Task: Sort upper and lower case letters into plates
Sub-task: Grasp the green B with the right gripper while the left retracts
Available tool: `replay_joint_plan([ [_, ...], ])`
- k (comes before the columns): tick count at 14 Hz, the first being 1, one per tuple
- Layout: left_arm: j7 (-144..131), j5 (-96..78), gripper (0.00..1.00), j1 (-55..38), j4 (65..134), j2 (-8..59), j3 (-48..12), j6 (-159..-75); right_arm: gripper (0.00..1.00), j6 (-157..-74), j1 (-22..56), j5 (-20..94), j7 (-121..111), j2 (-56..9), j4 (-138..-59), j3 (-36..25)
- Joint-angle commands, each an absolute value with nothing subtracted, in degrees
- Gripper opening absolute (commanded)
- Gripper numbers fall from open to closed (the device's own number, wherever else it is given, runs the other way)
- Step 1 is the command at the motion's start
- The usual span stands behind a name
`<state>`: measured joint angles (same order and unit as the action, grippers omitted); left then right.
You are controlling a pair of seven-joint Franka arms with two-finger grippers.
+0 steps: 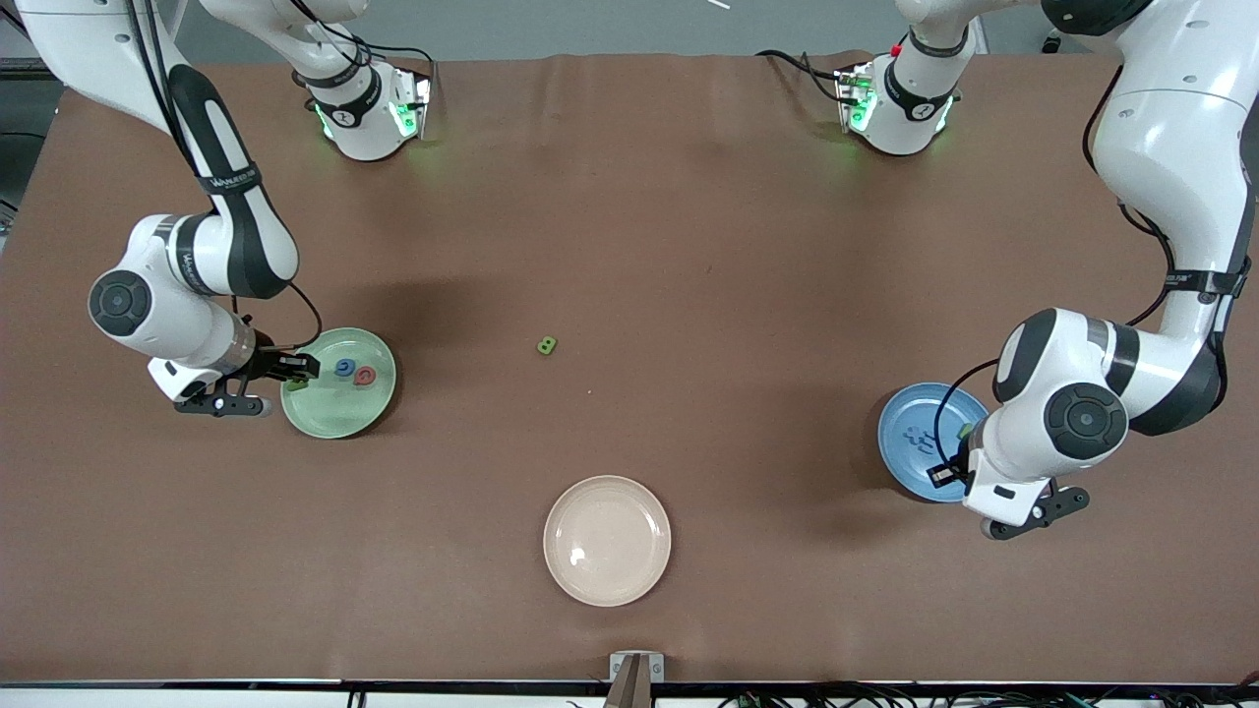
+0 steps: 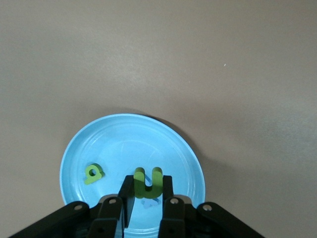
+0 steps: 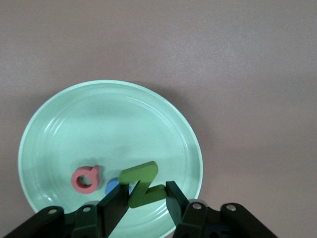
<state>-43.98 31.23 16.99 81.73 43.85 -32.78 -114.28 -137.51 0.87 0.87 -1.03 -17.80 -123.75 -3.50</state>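
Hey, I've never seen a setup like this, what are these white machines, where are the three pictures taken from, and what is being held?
Two white robot arms work at a brown table, seen from above; the other pictures come from wrist cameras. The right gripper holds a green Z over the pale green plate, which has a red letter and a blue one in it. The left gripper holds a green U over the blue plate, beside a small green letter. Another green letter and a beige plate lie between.
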Motion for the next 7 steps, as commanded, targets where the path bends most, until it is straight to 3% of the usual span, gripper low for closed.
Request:
replay_joint_plan([
  [1, -42.89, 31.37, 0.02, 17.32, 82.35, 44.38, -32.87, -116.45, 0.01, -141.4, -1.14, 0.97, -2.81, -19.59, -125.24, -2.29],
  [3, -42.89, 31.38, 0.05, 18.1, 82.7, 45.7, -32.78, -117.6, 0.01, -143.78, -1.06, 0.97, -2.81, -21.35, -125.94, -2.29],
  [6, -42.98, 31.38, 0.24, 20.29, 86.38, 46.23, -32.43, -120.31, 0.02, -145.46, -1.14, 1.05, -2.81, -23.11, -126.04, -2.29],
  [7, -42.98, 31.38, 0.44, 20.65, 87.35, 46.23, -32.34, -120.93, 0.04, -145.46, -1.06, 1.05, -2.73, -23.2, -126.04, -2.29],
])
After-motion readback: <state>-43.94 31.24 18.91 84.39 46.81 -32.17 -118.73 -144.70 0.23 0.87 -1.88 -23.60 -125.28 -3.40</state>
